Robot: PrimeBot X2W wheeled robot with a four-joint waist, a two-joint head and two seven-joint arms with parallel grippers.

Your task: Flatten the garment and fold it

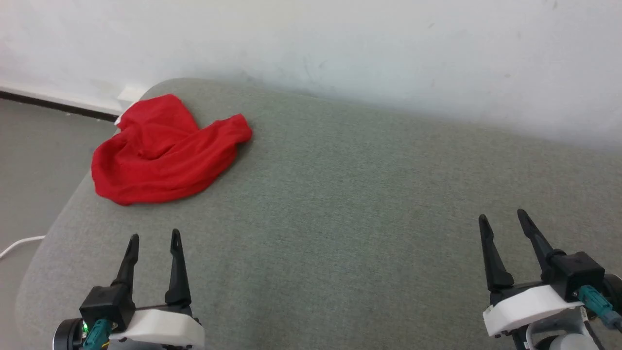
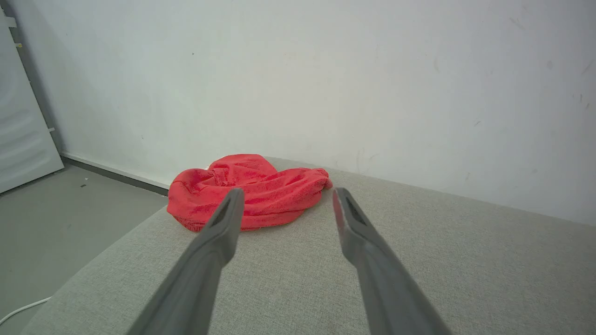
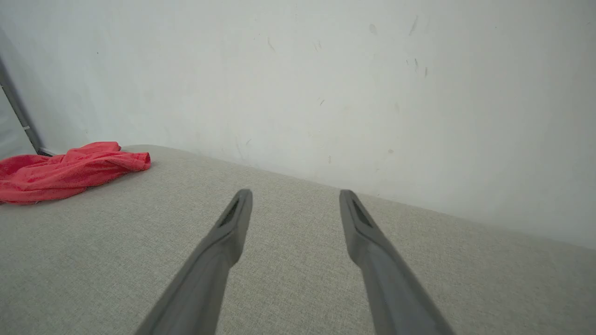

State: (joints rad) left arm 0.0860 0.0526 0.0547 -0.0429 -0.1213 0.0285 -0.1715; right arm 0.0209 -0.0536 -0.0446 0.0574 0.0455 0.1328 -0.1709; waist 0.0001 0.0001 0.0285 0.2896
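The garment (image 1: 160,153) is a bright red crumpled heap at the far left corner of the grey-green padded surface (image 1: 350,204), near its rounded edge. The left wrist view has the garment (image 2: 251,193) straight ahead, beyond the fingertips. In the right wrist view the garment (image 3: 65,170) lies far to the left. My left gripper (image 1: 154,236) hovers open at the near left, short of the cloth, holding nothing. My right gripper (image 1: 503,217) is open at the near right, far from the cloth, over bare fabric. Each wrist view has its own gripper (image 3: 295,194) with fingers well apart.
A white wall (image 1: 388,53) runs close behind the padded surface. Grey floor (image 1: 34,165) lies off the left edge, with a white cable (image 1: 19,245) on it and a dark baseboard (image 1: 53,104). A pale panel (image 2: 23,135) stands at the far left.
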